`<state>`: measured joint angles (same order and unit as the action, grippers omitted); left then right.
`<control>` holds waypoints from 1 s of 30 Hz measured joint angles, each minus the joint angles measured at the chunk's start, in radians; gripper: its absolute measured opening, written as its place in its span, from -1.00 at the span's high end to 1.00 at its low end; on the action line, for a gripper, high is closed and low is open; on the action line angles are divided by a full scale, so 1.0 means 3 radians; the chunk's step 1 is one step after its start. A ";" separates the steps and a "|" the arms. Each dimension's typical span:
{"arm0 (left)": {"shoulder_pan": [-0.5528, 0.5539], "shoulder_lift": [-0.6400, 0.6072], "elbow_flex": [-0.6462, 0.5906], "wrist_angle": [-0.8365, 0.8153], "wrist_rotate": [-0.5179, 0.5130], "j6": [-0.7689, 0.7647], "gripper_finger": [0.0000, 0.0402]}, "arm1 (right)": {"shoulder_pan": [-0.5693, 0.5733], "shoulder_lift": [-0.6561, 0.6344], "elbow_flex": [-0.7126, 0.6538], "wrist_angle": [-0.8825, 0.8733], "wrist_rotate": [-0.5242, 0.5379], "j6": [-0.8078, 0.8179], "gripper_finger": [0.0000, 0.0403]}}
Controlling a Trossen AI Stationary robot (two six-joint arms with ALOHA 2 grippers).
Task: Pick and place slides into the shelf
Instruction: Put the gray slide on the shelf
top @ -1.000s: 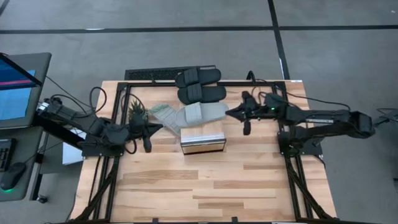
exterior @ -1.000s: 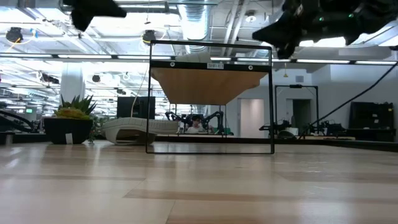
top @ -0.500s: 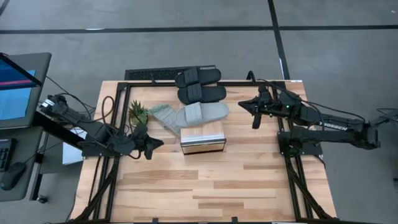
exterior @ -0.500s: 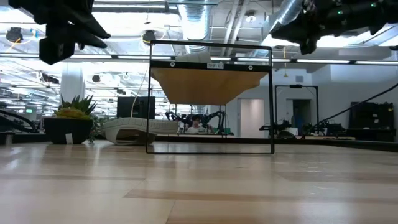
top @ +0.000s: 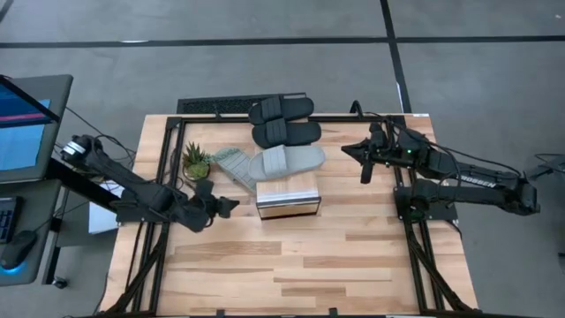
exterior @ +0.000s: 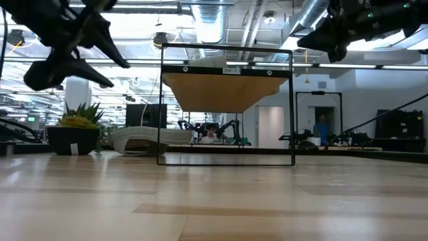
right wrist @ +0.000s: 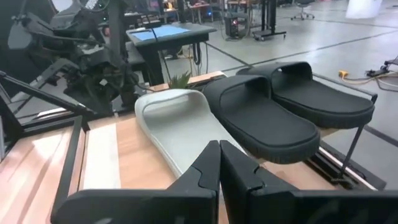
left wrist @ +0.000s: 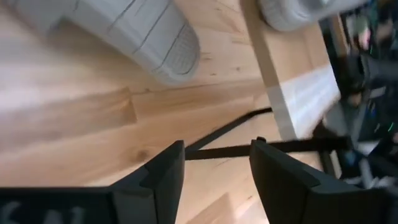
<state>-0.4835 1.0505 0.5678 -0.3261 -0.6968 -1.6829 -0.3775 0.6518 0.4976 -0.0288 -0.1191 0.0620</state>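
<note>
Left gripper (top: pixel 231 205) spread, empty, right gripper (top: pixel 365 176) pressed together — grey slide (top: pixel 289 161) lengthwise across shelf (top: pixel 288 198)

Pale slide (left wrist: pixel 130 34) cut off at frame edge, shelf (left wrist: pixel 292 93) blurred, far arm indistinct

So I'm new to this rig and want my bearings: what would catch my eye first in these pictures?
Probably the slides bunched at the table's far edge: two black ones side by side, two pale grey-green ones just nearer, one lying against the shelf, the light-wood box mid-table. Next, the two dark arms flanking them: the left gripper with fingers apart beside the shelf, the right gripper shut, raised off to the slides' right. A small potted plant stands left of the slides.
</note>
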 joint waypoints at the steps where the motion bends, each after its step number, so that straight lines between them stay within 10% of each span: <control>1: 0.0000 0.0064 0.0000 0.0068 -0.0024 -0.0149 0.15 | 0.0000 0.0000 0.0000 -0.0006 0.0022 0.0007 1.00; 14: 0.0009 0.0932 0.0001 0.0522 -0.0527 -0.1794 0.12 | -0.0107 -0.0138 -0.0001 -0.0352 0.0103 0.0043 1.00; 30: 0.0381 0.1420 0.0001 0.0904 -0.0661 -0.1817 0.12 | -0.0234 -0.0739 -0.0001 -0.0866 0.0104 -0.0034 1.00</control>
<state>-0.3693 1.4765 0.5682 -0.0550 -0.8951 -2.2279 -0.4477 0.4301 0.4973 -0.2887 -0.0880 0.0519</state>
